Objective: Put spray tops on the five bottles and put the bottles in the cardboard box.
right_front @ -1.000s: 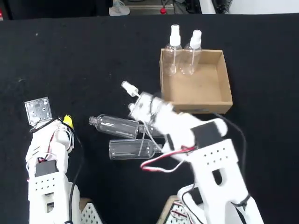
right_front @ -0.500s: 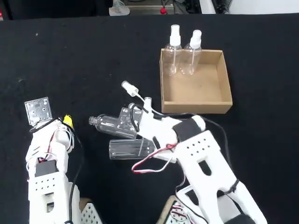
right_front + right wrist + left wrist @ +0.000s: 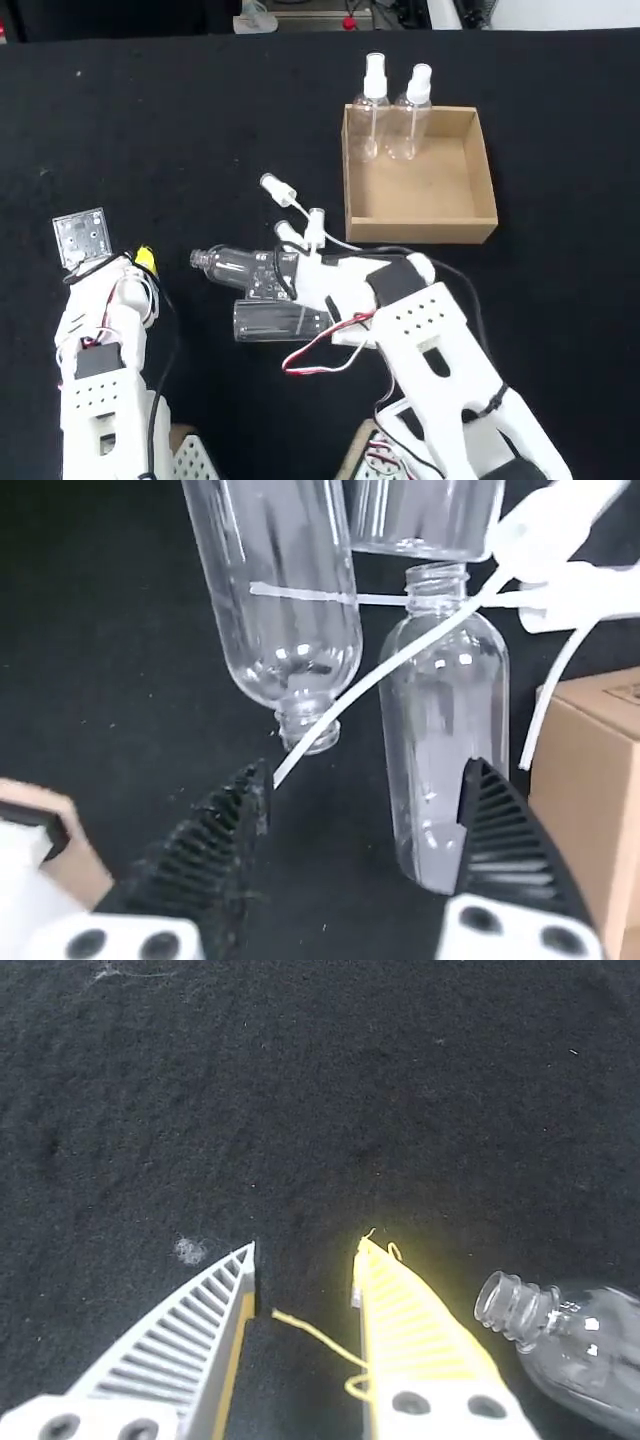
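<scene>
Two bottles with spray tops (image 3: 390, 115) stand at the back of the cardboard box (image 3: 420, 215). Three open clear bottles lie left of the box: one (image 3: 240, 268), one (image 3: 280, 320), and one under the right arm. Loose spray tops (image 3: 275, 188) (image 3: 312, 225) lie nearby. My right gripper (image 3: 365, 780) is open low over the lying bottles; one bottle's neck (image 3: 310, 730) and another bottle (image 3: 440, 730) lie between its fingers, with dip tubes crossing them. My left gripper (image 3: 305, 1255) is open over bare cloth, a bottle neck (image 3: 505, 1305) beside its yellow finger.
The black cloth table (image 3: 180, 120) has free room at the left and back. The box's side (image 3: 590, 750) stands close to the right gripper. The left arm (image 3: 100, 340) stays at the front left.
The right arm has moved slightly left and down over the lying bottles. The left arm and the bottles have kept still.
</scene>
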Action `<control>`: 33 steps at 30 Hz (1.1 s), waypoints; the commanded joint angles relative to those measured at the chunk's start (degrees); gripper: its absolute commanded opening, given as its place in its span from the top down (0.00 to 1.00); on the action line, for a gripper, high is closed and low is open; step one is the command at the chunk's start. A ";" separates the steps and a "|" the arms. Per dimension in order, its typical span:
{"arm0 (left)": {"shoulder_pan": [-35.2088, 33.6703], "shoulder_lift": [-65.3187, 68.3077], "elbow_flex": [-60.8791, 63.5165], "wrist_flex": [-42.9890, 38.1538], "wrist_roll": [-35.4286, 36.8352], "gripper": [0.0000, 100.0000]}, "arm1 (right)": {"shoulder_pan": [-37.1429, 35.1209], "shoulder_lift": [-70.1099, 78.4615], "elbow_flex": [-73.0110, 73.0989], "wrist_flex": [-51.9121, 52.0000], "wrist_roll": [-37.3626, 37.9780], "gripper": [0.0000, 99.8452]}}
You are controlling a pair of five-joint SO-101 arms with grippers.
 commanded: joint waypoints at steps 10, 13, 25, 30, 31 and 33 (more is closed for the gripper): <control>-0.75 -0.70 -0.31 -1.14 0.26 0.84 | -0.70 -0.04 2.95 2.20 0.70 0.73; -0.75 -0.70 -0.31 -1.14 0.26 0.84 | -0.70 -0.13 2.68 4.84 0.70 0.73; -1.63 -0.70 -0.31 -1.23 0.26 0.84 | -1.85 -0.13 -8.92 10.99 -6.07 0.73; -7.52 -0.70 -1.36 -1.32 0.70 0.84 | -12.84 -0.13 -10.51 10.46 -14.07 0.73; -8.40 -0.70 -1.71 -1.32 0.79 0.84 | -15.74 -0.04 -10.33 9.41 -15.21 0.73; -10.15 -0.70 -1.89 -1.32 0.88 0.84 | -20.40 0.31 -9.71 6.42 -17.76 0.73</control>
